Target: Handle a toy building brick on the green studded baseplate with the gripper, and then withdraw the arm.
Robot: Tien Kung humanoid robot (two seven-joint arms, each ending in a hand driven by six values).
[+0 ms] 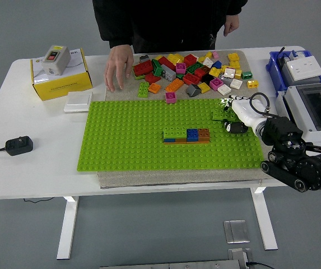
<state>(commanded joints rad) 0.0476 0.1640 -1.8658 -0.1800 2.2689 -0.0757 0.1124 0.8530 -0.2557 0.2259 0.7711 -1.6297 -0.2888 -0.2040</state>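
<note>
I'm seeing one green baseplate [126, 140], one yellow box [59, 81], one black plug [18, 145], two person's hands [117, 67], one robot hand [233, 116].
</note>
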